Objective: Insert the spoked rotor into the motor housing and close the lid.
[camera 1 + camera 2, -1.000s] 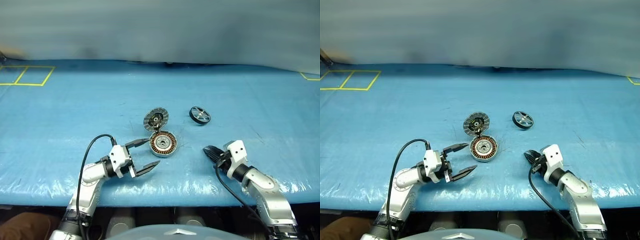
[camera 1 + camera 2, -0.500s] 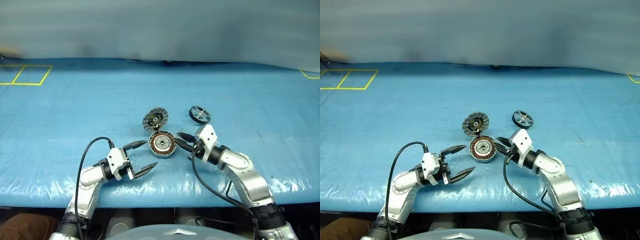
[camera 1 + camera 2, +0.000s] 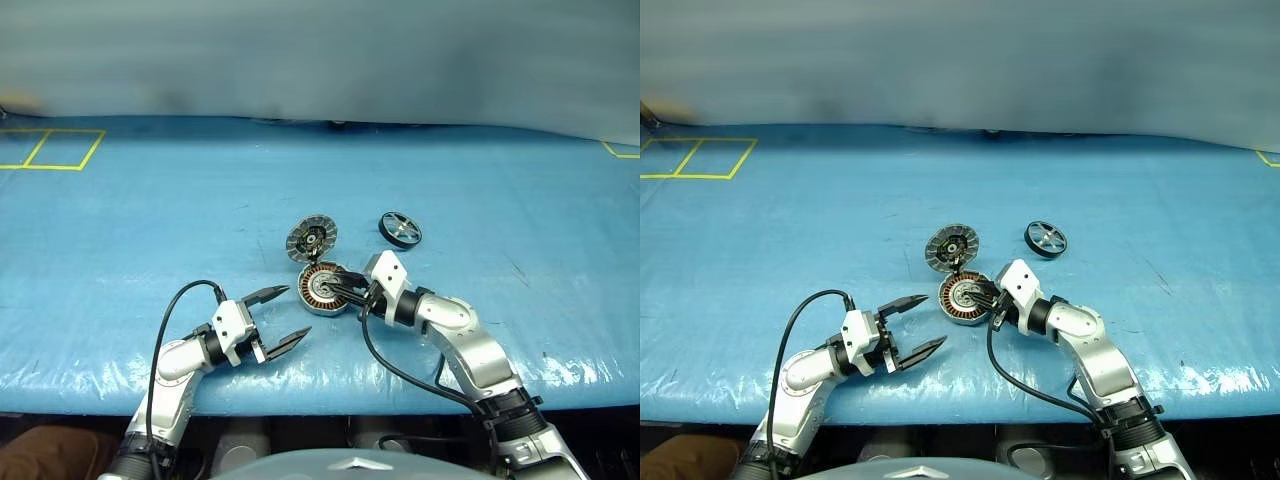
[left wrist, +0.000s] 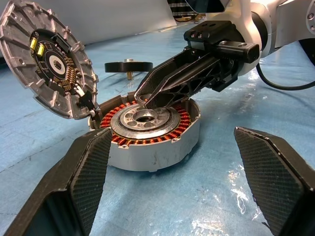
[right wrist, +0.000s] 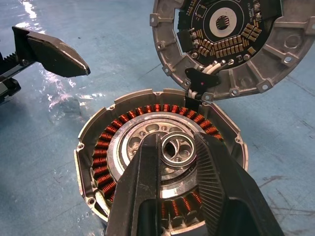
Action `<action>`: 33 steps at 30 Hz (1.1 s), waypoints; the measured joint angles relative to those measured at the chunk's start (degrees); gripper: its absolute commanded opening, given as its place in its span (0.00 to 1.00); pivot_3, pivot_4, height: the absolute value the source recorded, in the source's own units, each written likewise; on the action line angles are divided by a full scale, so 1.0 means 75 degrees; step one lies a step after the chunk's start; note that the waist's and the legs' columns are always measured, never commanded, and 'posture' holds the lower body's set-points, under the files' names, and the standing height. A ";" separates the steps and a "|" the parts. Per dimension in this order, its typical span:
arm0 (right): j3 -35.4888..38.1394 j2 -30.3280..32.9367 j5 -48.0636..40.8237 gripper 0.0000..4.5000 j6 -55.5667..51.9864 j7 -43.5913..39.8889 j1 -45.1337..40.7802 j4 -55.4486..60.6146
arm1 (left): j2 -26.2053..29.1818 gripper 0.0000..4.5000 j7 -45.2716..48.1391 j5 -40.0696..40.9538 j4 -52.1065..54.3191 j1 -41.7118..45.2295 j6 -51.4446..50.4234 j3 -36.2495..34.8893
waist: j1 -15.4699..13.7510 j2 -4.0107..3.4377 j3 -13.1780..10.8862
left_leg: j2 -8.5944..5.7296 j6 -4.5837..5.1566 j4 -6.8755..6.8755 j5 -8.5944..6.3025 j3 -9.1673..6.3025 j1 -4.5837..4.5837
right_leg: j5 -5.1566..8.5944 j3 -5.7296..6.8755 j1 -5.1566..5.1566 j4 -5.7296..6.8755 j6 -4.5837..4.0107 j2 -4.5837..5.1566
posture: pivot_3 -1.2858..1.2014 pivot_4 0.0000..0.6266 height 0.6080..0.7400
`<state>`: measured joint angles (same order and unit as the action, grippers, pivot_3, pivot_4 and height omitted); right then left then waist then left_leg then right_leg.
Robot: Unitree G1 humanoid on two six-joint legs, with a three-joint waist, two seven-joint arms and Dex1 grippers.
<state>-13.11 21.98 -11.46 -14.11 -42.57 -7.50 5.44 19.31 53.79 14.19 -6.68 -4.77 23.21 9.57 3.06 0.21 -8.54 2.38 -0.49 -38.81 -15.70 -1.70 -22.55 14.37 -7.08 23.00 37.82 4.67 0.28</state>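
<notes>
Over the motor housing (image 3: pixel 324 288), my right gripper (image 5: pixel 175 169) hovers, fingers narrowly parted, holding a small metal ring; my left gripper (image 3: pixel 281 318) gapes wide beside it. Lid (image 3: pixel 311 239) stands open; spoked rotor (image 3: pixel 400 229) lies apart.

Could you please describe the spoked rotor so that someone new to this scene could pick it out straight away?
On the blue table, find the round parts at its middle. The spoked rotor lies farthest to the robot's right, apart from the motor housing and its raised lid. It alone is a black ring with silver spokes, without copper windings.
</notes>
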 measured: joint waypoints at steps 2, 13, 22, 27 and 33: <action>-0.0018 -0.0061 0.0001 0.14 0.0000 -0.0003 -0.0023 -0.0008 | 0.0005 0.93 -0.0013 -0.0072 0.0000 0.0001 -0.0005 0.0010 | 0.0001 0.0000 0.0000 | 0.0000 0.0000 0.0001 0.0000 0.0001 0.0000 | 0.0000 0.0000 0.0001 0.0000 0.0000 0.0000 | 0.52 0.24 1.00; -0.0195 -0.0195 0.0059 0.14 0.0024 -0.0104 -0.0164 -0.0141 | 0.0005 0.93 -0.0101 -0.0099 0.0000 0.0014 -0.0035 0.0021 | 0.0007 0.0002 -0.0002 | 0.0000 0.0000 0.0004 0.0000 0.0000 -0.0002 | 0.0000 0.0000 0.0005 0.0000 -0.0001 0.0000 | 0.52 0.24 1.00; -0.0223 -0.0256 0.0124 0.42 0.0060 -0.0171 -0.0288 -0.0361 | 0.0010 0.93 -0.0186 -0.0103 0.0001 0.0004 -0.0053 0.0030 | 0.0024 0.0003 -0.0003 | 0.0000 0.0000 0.0009 0.0000 0.0001 -0.0002 | 0.0001 0.0000 0.0007 0.0000 -0.0002 0.0000 | 0.52 0.24 1.00; -0.0233 -0.0277 0.0179 0.56 0.0198 -0.0175 -0.0290 -0.0379 | 0.0011 0.93 -0.0209 -0.0104 0.0001 -0.0004 -0.0053 0.0031 | 0.0041 0.0004 -0.0004 | 0.0000 0.0000 0.0012 0.0000 0.0001 -0.0003 | 0.0001 0.0000 0.0009 0.0000 -0.0002 0.0000 | 0.52 0.24 1.00; -0.0183 -0.0386 -0.0083 0.56 0.0182 -0.0273 -0.0275 -0.0330 | 0.0009 0.93 -0.0215 -0.0151 0.0001 -0.0011 -0.0053 0.0073 | 0.0049 0.0005 -0.0004 | 0.0000 0.0000 0.0024 0.0000 0.0001 -0.0003 | -0.0001 0.0000 0.0015 0.0000 -0.0001 0.0000 | 0.52 0.24 1.00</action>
<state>-14.48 19.09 -12.08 -12.75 -44.61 -9.56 2.97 19.38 52.17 13.06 -6.67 -4.85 22.82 10.12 3.42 0.25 -8.57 2.38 -0.49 -38.63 -15.70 -1.70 -22.58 14.37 -7.08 23.12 37.82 4.67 0.28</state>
